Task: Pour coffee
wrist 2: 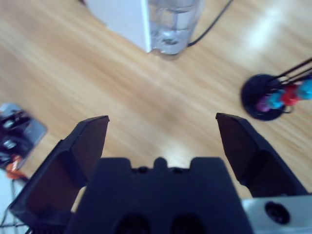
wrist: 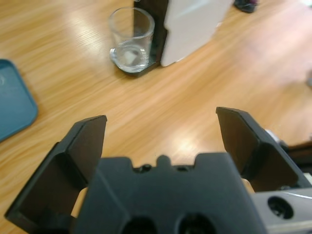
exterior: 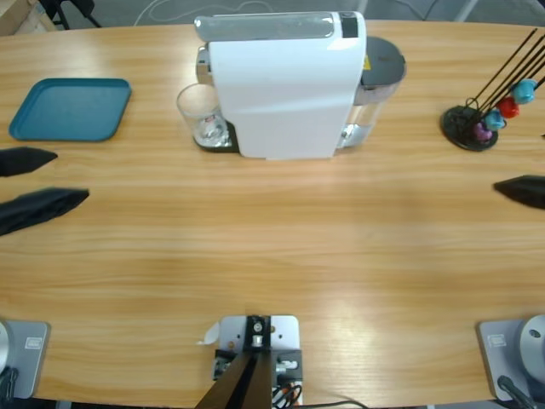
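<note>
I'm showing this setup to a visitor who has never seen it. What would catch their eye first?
Probably the big white coffee machine at the table's far middle, with an empty clear glass on its drip tray. Next, the teal tray at the far left and the capsule stand with coloured capsules at the far right. Both grippers are moving, open, at the side edges.

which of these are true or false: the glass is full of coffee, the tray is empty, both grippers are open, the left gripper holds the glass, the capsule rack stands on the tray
1. The glass is full of coffee. False: it looks empty and clear.
2. The tray is empty. True.
3. Both grippers are open. True: the left gripper and right gripper hold nothing.
4. The left gripper holds the glass. False: the glass stands at the coffee machine, apart from it.
5. The capsule rack stands on the tray. False: it stands on the table, at the far end.
</note>
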### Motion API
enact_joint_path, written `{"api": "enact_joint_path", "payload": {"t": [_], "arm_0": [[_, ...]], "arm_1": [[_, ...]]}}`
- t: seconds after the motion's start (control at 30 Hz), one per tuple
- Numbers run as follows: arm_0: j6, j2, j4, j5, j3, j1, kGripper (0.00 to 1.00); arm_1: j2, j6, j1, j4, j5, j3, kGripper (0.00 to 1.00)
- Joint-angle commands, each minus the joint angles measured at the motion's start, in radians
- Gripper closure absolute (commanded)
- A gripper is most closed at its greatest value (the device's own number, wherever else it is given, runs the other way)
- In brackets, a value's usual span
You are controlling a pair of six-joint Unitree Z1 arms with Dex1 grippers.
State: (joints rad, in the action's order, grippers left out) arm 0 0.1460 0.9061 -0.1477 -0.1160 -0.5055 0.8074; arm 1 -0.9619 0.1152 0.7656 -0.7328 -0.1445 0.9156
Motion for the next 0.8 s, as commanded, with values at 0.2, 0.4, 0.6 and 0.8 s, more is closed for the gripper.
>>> {"api": "enact_joint_path", "payload": {"t": [0.2, 0.4, 0.6, 0.8], "arm_0": [[-0.011, -0.196, -0.322, -0.048, -0.139, -0.017, 0.0], [-0.001, -0.28, -0.451, -0.04, -0.196, -0.022, 0.0], [-0.044, -0.287, -0.371, -0.019, -0.13, -0.04, 0.004], [-0.046, -0.234, -0.293, -0.002, -0.086, -0.04, 0.029]], "arm_1": [[0.083, -0.01, -0.004, -0.014, -0.046, -0.078, 0.0], [0.11, -0.028, -0.005, 0.101, -0.026, -0.139, 0.0], [0.091, -0.012, -0.005, 0.129, -0.092, -0.155, 0.0], [0.116, -0.037, -0.009, 0.155, -0.071, -0.176, 0.0]]}}
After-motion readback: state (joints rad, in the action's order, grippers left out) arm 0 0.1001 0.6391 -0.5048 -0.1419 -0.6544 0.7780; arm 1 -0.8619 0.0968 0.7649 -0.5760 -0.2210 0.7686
